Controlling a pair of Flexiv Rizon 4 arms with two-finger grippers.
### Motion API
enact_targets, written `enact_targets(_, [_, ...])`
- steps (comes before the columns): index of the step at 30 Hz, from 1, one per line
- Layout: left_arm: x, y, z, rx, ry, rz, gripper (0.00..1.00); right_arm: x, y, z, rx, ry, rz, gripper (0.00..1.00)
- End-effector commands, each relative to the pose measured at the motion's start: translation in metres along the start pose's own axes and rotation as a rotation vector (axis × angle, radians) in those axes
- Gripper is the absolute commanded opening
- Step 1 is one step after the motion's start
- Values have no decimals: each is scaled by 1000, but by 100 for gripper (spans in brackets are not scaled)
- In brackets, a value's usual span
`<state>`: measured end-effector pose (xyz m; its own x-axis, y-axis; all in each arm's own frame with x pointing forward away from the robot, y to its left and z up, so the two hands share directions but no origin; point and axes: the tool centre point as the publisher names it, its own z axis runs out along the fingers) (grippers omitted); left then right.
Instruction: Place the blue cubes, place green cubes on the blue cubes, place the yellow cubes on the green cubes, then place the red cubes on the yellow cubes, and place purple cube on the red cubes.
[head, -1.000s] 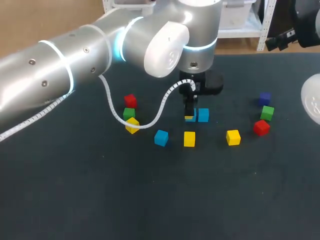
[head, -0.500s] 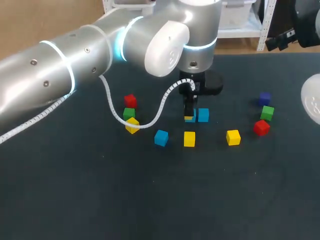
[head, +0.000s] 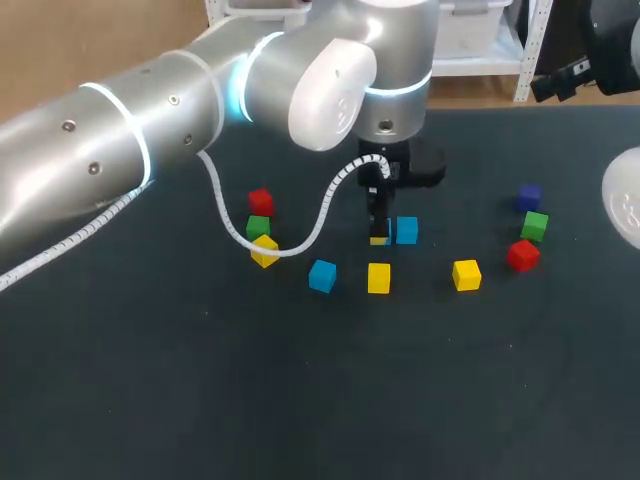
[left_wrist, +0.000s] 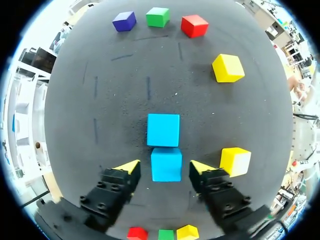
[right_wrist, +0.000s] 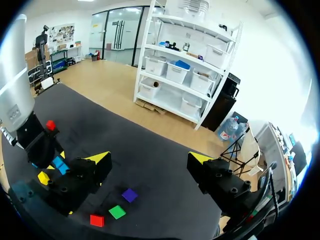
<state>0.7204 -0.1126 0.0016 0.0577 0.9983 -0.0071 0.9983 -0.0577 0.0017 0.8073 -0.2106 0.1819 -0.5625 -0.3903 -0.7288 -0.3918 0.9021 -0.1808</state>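
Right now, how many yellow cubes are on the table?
3. One yellow cube sits by the green cube at left, one near the left end effector, one further right. None seems hidden.

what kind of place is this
Probably a robotics lab bench: a dark table, my left arm over it, and small pieces like a yellow cube and a blue cube scattered on it.

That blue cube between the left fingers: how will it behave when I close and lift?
The blue cube looks rigid with flat faces, so it probably won't squash or roll. Small and blocky, it is likely light. It is close to the second blue cube, which may get nudged.
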Motion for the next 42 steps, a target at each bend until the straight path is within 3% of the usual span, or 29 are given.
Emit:
enact_targets(1, [0,4,1,2,2,-1,98,0,1,-1,3,0,0,100])
enact_targets(2, [0,5,1,0,3,-2,91,0,1,-1,3,0,0,100])
enact_targets(4, [1,6,1,-4,5,-7,57,0,1,-1,3,0,0,100])
enact_targets(11, [5,10,3,-22,17,-21,31,0,1,-1,3,0,0,100])
enact_targets(16, [4,10,2,-27,15,-19,26,0,1,-1,3,0,0,100])
enact_targets(42, [8,6,1,-33,19,16,20,0,1,-1,3,0,0,100])
